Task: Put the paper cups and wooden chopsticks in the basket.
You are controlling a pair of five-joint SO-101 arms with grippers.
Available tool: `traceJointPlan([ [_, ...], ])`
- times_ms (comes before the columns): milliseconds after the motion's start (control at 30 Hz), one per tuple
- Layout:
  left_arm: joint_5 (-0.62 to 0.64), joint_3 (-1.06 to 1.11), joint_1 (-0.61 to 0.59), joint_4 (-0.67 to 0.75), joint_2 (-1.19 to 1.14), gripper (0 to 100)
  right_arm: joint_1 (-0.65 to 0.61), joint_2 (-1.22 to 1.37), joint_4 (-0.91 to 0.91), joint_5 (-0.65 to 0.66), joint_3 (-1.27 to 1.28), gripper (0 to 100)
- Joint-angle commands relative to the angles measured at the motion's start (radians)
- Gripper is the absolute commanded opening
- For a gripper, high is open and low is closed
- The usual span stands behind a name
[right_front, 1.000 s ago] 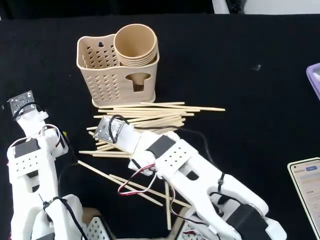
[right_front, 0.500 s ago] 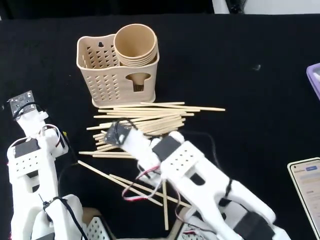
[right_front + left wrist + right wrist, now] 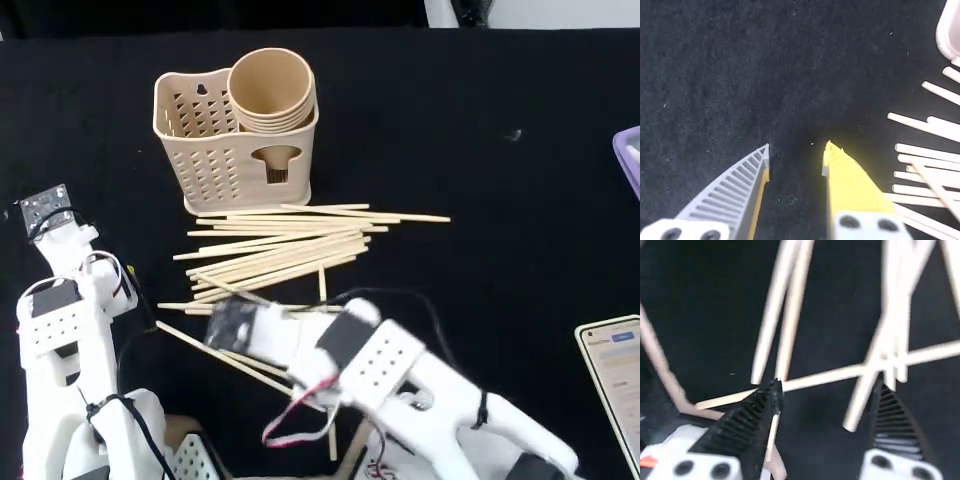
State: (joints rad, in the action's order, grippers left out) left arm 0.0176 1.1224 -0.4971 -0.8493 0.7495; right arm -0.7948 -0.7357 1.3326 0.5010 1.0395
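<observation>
A beige perforated basket (image 3: 225, 160) stands at the back left of the table, with a stack of paper cups (image 3: 272, 90) in its right half. Many wooden chopsticks (image 3: 290, 240) lie fanned out in front of it, and a few more (image 3: 250, 365) are scattered nearer the front edge. My right gripper (image 3: 830, 390) is open just above crossed chopsticks (image 3: 840, 372); it sits at the near edge of the pile (image 3: 232, 322). Left of the pile, my left gripper (image 3: 796, 147) hangs open over bare black cloth, with chopstick ends (image 3: 925, 155) beside it.
A phone (image 3: 612, 368) lies near the right front edge. A purple object (image 3: 630, 155) pokes in at the right edge. The black cloth (image 3: 480, 150) right of the basket is bare. A basket corner (image 3: 950, 30) shows in the left wrist view.
My right arm has pulled back from the pile toward the front edge, uncovering the chopsticks and shifting a few. The left arm has not moved.
</observation>
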Motion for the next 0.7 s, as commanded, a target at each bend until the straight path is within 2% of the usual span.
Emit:
traceJointPlan([
  [0,-0.003,0.007,-0.008,0.051,0.025,18,0.138,-0.002,-0.008,0.011,-0.010,25.4],
  [133,-0.002,0.007,-0.008,0.051,0.025,18,0.141,0.067,-0.014,0.011,-0.013,25.4],
  [467,-0.003,0.008,-0.008,0.052,0.025,18,0.143,0.341,-0.203,0.002,-0.024,25.4],
  [600,-0.003,0.008,-0.008,0.057,0.025,18,0.143,0.398,-0.227,0.000,-0.024,25.0],
  [667,-0.003,0.008,-0.008,0.057,0.025,18,0.141,0.400,-0.227,-0.025,-0.024,22.2],
])
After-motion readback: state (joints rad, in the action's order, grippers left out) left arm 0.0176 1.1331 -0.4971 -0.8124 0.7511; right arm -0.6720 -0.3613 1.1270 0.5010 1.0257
